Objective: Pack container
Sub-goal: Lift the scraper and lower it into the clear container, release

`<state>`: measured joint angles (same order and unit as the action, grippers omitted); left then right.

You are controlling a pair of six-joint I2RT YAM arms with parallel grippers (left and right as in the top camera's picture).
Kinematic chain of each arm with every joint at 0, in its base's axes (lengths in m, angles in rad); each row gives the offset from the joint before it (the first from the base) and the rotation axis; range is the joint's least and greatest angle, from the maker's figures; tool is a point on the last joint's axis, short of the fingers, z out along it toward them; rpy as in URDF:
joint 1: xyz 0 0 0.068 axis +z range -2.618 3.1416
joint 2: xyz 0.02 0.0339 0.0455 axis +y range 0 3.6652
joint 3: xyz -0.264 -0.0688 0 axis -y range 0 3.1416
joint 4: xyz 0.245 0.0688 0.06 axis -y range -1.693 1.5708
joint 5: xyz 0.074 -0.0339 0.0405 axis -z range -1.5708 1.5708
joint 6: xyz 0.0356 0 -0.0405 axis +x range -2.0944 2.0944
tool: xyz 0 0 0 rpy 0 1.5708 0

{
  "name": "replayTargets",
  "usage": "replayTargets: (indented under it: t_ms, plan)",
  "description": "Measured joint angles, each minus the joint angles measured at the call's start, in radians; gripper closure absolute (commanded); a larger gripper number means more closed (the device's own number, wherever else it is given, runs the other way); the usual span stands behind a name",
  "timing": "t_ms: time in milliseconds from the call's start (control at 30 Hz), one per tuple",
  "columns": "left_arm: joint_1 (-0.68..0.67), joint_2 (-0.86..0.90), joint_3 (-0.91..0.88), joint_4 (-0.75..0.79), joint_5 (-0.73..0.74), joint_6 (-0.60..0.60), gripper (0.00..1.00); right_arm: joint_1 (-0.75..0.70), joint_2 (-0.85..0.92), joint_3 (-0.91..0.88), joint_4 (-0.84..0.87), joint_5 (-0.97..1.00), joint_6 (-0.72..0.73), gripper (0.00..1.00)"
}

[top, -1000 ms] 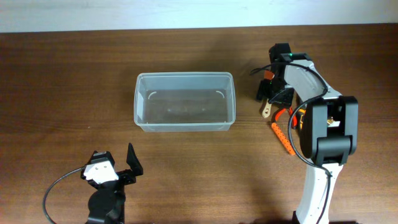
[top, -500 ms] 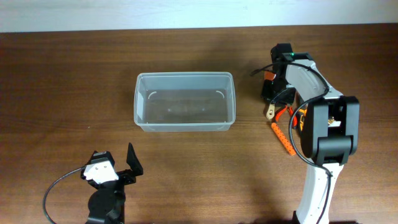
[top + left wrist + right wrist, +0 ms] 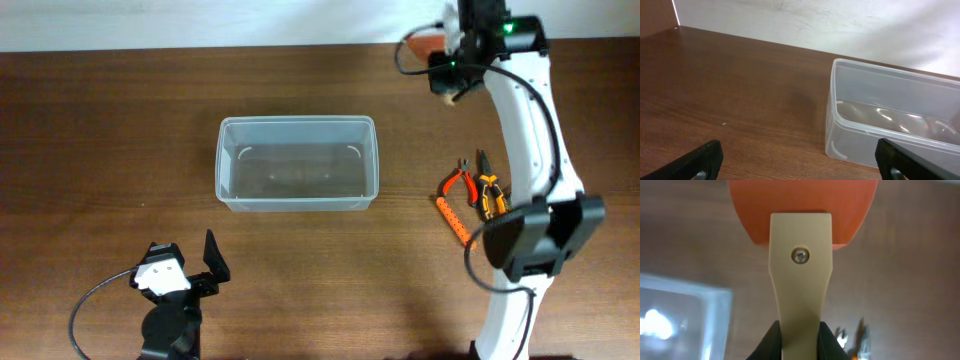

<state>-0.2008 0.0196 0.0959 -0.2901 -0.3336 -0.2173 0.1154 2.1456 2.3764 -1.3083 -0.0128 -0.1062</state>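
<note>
The container (image 3: pixel 297 123) is a clear plastic bin standing empty at the table's middle; the left wrist view shows it (image 3: pixel 890 120) at right, and it appears blurred (image 3: pixel 670 315) low at left in the right wrist view. My right gripper (image 3: pixel 455 72) is raised over the table's far right edge, shut on the tan handle of a scraper with an orange blade (image 3: pixel 801 210). The black fingers (image 3: pixel 771 342) press both sides of the handle. My left gripper (image 3: pixel 185 250) rests open at the near left with nothing between its fingers (image 3: pixel 705 160).
Red-handled pliers (image 3: pixel 457 183), orange-and-black pliers (image 3: pixel 488 191) and an orange ribbed tool (image 3: pixel 455 220) lie on the wood right of the container. The right arm's white links arch over them from its base at the near right.
My right gripper closed on the scraper beside the pliers, then lifted it up and toward the far edge. The left arm and the container have not moved.
</note>
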Motion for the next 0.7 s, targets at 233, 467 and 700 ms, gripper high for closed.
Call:
replayTargets:
  t_ms: [233, 467, 700]
  plan:
    - [0.0, 0.0, 0.0, 0.0, 0.0, 0.0, 0.01, 0.176, -0.033, 0.101, -0.111, -0.115, -0.275, 0.89]
    - [0.0, 0.0, 0.0, 0.0, 0.0, 0.0, 0.01, 0.319, -0.031, 0.055, -0.18, -0.222, -0.616, 0.87]
    - [0.0, 0.0, 0.0, 0.0, 0.0, 0.0, 0.01, 0.393, -0.026, -0.073, -0.156, -0.25, -0.782, 0.87]
